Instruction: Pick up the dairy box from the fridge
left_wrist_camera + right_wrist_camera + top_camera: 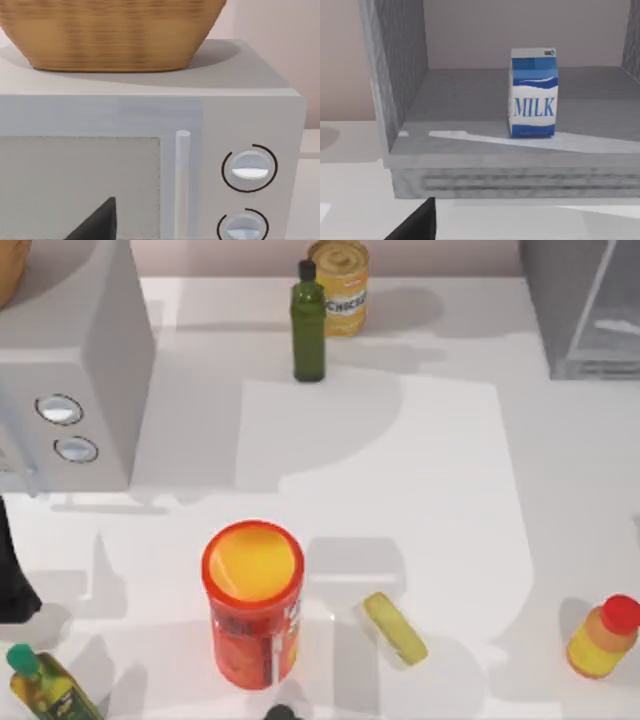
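Dairy box (533, 93): upright on the fridge (400, 75) floor, set back from the front lip, "MILK" face toward the right wrist camera; nothing stands in front of it. Fridge at the table (400, 500) far right corner. Right gripper: finger state cannot be told. Left arm (12, 580) at the left edge, facing the microwave (250, 115) with a basket (110, 35) on top; its fingers likewise cannot be told. Mid-table: green bottle (308, 325), yellow can (340, 280), red canister (254, 602).

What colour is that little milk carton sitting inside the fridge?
The dairy box is blue and white, with "MILK" in blue letters on white; the right wrist view shows it best.
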